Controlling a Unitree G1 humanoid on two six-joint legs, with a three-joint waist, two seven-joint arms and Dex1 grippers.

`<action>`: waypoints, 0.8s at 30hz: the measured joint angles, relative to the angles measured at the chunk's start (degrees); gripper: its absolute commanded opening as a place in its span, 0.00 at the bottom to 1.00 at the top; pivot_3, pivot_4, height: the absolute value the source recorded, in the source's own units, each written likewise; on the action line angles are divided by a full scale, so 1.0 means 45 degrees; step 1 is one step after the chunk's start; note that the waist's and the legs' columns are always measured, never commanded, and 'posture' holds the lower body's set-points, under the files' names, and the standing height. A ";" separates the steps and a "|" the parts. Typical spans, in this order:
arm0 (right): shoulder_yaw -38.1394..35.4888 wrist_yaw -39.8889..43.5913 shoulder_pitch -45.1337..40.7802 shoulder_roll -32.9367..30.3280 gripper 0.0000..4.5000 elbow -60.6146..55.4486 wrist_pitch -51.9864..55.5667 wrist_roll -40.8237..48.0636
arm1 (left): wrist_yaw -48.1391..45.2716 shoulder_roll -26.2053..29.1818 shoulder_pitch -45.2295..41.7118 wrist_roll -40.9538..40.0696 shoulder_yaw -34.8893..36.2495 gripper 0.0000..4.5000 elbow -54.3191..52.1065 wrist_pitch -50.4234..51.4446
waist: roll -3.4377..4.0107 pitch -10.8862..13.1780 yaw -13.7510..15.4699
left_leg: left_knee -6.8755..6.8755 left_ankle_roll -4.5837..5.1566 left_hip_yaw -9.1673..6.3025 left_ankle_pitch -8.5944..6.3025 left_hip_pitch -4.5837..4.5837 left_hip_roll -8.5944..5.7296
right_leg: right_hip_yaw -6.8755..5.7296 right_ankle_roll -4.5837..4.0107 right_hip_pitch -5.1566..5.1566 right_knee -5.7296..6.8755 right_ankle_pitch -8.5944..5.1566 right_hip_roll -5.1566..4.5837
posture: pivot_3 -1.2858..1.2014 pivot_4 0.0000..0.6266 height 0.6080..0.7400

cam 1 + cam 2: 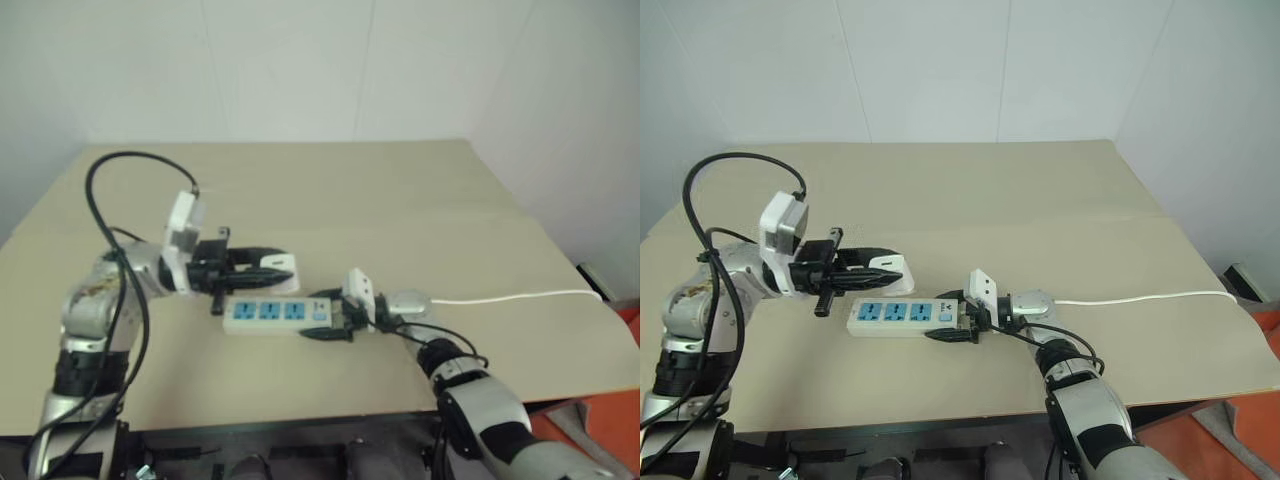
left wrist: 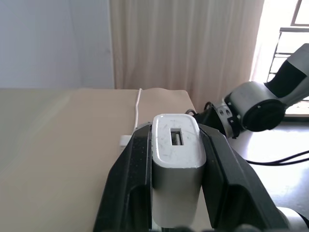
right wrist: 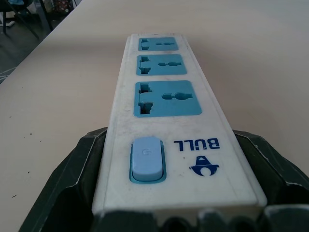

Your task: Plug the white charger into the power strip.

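Note:
The white charger (image 2: 177, 159) sits between the two black fingers of my left gripper (image 1: 895, 270), which is shut on it and points level toward the right. It hangs high above and behind the left end of the power strip (image 1: 262, 313). The strip is a white bar with three blue sockets (image 3: 164, 98), and it lies flat on the beige table (image 1: 400, 210). My right gripper (image 1: 322, 316) comes in from the right. It is shut on the strip's switch end, one finger on each long side, by the pale blue switch (image 3: 146, 158).
The strip's thin white cable (image 1: 520, 296) runs right across the table to its edge. The table's near edge (image 1: 300, 420) lies close below the strip. White walls stand behind and to the right. An orange object (image 1: 630, 330) lies on the floor at the right.

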 measured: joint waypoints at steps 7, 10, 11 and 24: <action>-0.0007 -0.0001 -0.0001 -0.0001 0.76 0.0000 0.0000 -0.0011 | -0.0424 -0.0069 0.0080 0.0554 -0.0674 0.22 0.0665 -0.0980 | 0.0000 0.0000 0.0005 | -0.0001 0.0000 -0.0001 0.0000 -0.0001 0.0000 | 0.0000 0.0000 -0.0002 0.0000 0.0000 0.0001 | 0.52 0.24 1.00; -0.0008 -0.0004 -0.0001 -0.0003 0.76 0.0000 0.0000 -0.0020 | -0.0766 -0.0069 0.0083 0.1026 -0.1114 0.22 0.1106 -0.1497 | 0.0000 0.0000 0.0009 | -0.0001 0.0000 0.0001 0.0000 -0.0001 -0.0001 | 0.0000 0.0000 -0.0002 0.0000 0.0000 0.0001 | 0.52 0.24 1.00; -0.0008 -0.0002 -0.0001 -0.0002 0.76 -0.0001 0.0000 -0.0021 | -0.0863 -0.0070 0.0094 0.1179 -0.1265 0.22 0.1222 -0.1678 | 0.0000 0.0000 0.0009 | -0.0001 0.0000 -0.0001 0.0000 -0.0002 0.0000 | 0.0001 0.0000 -0.0003 0.0000 0.0000 0.0002 | 0.52 0.24 1.00; -0.0023 -0.0005 0.0000 -0.0021 0.76 -0.0009 0.0000 -0.0059 | -0.0829 -0.0804 0.0048 0.2415 -0.1859 0.22 0.2720 -0.3600 | 0.0000 0.0000 0.0038 | -0.0001 0.0000 0.0001 0.0000 0.0001 0.0000 | 0.0003 0.0002 -0.0003 0.0001 -0.0001 0.0003 | 0.52 0.24 1.00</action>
